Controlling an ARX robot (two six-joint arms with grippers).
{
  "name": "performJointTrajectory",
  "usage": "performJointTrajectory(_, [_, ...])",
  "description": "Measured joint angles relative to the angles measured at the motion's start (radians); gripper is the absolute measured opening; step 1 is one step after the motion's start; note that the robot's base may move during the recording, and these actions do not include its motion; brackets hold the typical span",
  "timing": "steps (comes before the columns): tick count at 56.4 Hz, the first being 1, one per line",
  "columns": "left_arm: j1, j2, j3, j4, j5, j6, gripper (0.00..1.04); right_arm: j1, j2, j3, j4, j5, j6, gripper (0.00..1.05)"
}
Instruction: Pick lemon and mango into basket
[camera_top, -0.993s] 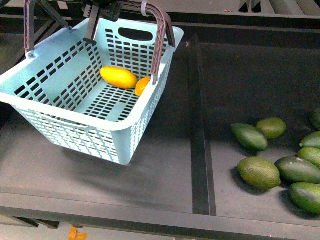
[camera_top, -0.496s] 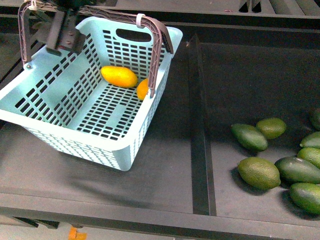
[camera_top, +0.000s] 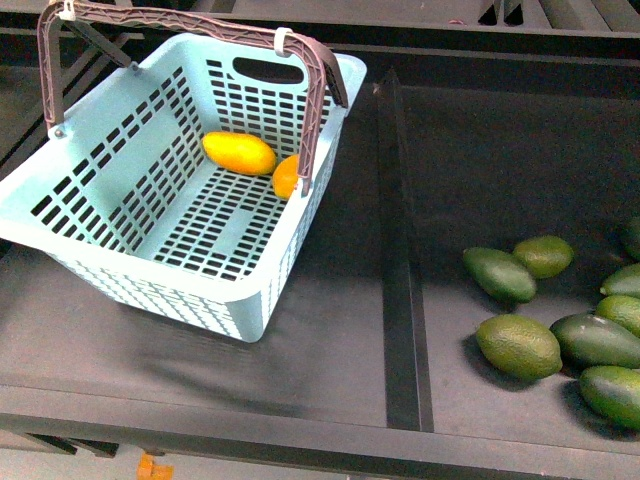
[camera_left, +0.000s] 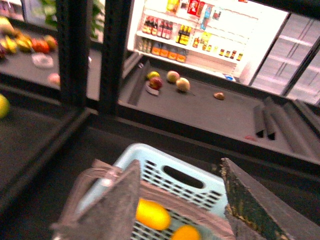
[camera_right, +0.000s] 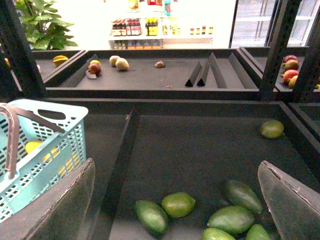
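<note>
Mango (camera_top: 239, 153) and lemon (camera_top: 287, 176), seemingly touching, on floor of basket (camera_top: 150, 265). Smooth, firm, rollable; best taken across the short axis. Left hand (camera_left: 177, 200) partly open and right hand (camera_right: 175, 200) spread wide, grasping nothing.

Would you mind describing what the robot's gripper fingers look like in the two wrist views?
Only the fingers show. The left gripper has two broad, wedge-shaped fingers with a rough, grainy grey-brown face; the other looks darker and greenish. The right gripper has similar flat, tapering grey fingers with a matte, slightly speckled surface. No cables or markings are visible, and neither arm appears in the front view.
</note>
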Motion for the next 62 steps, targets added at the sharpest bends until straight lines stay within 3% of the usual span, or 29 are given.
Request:
performJointTrajectory(4, [0.032,-0.067,-0.101,0.051,0.02,0.118,0.32,0.0,0.0,0.0,0.0,-0.001,0.0,0.96])
performJointTrajectory(10, [0.074,-0.178,-0.261,0.079,0.077,0.199,0.03,0.0,0.0,0.0,0.0,-0.001,0.0,0.96])
performJointTrajectory(31, [0.162,-0.476,-0.501,0.024,0.162,0.222,0.03,0.0,0.0,0.0,0.0,-0.001,0.0,0.96])
performJointTrajectory(34, [0.206,-0.517,-0.521,0.0,0.222,0.224,0.03,0.0,0.0,0.0,0.0,-0.001,0.0,0.96])
performJointTrajectory(38, [0.235,-0.57,-0.542,-0.031,0.225,0.224,0.03,0.0,0.0,0.0,0.0,-0.001,0.0,0.96])
performJointTrajectory(47, [0.238,-0.644,-0.608,-0.033,0.234,0.225,0.03,0.0,0.0,0.0,0.0,-0.001,0.0,0.96])
performJointTrajectory(62, [0.239,-0.846,-0.629,-0.211,0.234,0.225,0.03,0.0,0.0,0.0,0.0,-0.001,0.0,0.96])
